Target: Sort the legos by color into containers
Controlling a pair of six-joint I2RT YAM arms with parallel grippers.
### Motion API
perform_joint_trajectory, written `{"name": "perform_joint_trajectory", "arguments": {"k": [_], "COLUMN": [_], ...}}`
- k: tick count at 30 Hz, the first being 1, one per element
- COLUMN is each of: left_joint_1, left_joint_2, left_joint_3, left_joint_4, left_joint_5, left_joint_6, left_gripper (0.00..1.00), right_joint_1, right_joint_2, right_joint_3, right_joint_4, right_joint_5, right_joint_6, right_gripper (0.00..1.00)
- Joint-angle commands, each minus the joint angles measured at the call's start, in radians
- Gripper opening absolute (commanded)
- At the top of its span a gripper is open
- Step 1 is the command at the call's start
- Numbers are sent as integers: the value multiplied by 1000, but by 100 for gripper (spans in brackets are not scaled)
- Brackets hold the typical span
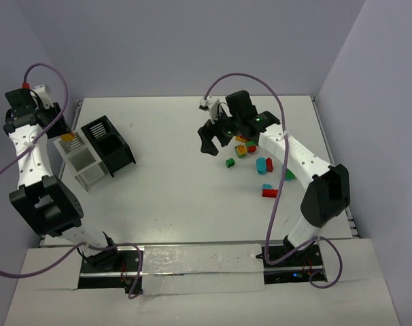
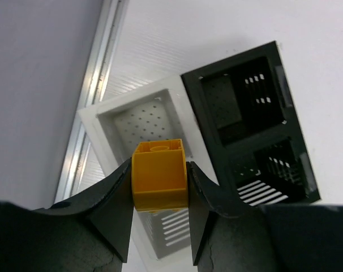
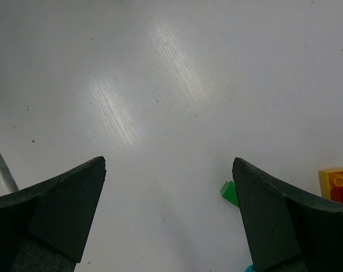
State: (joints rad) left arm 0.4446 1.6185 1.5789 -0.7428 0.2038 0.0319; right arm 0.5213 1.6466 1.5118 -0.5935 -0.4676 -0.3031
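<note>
1. Grip comes first: the left gripper is clenched on a small yellow-orange plastic brick. Both fingers pinch its flat sides, with the stud face turned away from the wrist. It looks near-square, so no long axis matters.
2. Straight beyond those jaws lies the white square open-top bin with a perforated floor. The brick overlaps its near wall, and I cannot tell whether it hangs fully inside the rim.
3. Sideways from the jaws, past the finger at the right of the wrist view, sit the joined black slatted bins.
4. The right gripper is spread wide and empty over the white table. A small green brick lies just inside one finger, and a yellow brick lies outside that finger.
5. By my judgement, the left arm is nearer the bins and the right arm is nearer the loose bricks.
</note>
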Motion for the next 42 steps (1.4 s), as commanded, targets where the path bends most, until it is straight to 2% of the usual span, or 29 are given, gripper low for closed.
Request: {"name": "perform_joint_trajectory", "arguments": {"k": [1,5,11,14,15,21,29,32,37,39,42], "left_joint_1": [1,0,2,1,1,0,-8,-63,-215,-259,-325], "left_joint_2": [31,55,92,103,104,104,46,-31,-198,-231,-268], "left_joint_3": [60,50,33,37,38,61,103,48,-108,-144,-188], "left_joint_4": [72,86,103,100,99,85,56,83,173,193,216], "left_joint_5": [-73,-92,-81,-75,-73,-61,4,40,-46,-64,-83], "left_joint_6": [30,36,30,28,28,26,37,91,150,158,146], "left_gripper": [0,0,20,36,44,70,77,81,82,82,82], "right_joint_1": [-26,-38,-66,-78,-82,-99,-147,-179,-221,-230,-233], "right_joint_2": [-43,-26,-8,-5,-6,-14,-59,-76,-49,-35,24], "right_joint_3": [-23,-25,-24,-28,-32,-48,-96,-115,-120,-119,-109], "right_joint_4": [67,69,72,72,72,78,107,112,93,88,71], "right_joint_5": [-41,-45,-51,-51,-51,-40,53,121,237,268,317], "right_joint_6": [13,10,11,9,9,18,77,108,143,142,132], "right_gripper": [100,100,100,100,100,100,100,100,99,91,69]}}
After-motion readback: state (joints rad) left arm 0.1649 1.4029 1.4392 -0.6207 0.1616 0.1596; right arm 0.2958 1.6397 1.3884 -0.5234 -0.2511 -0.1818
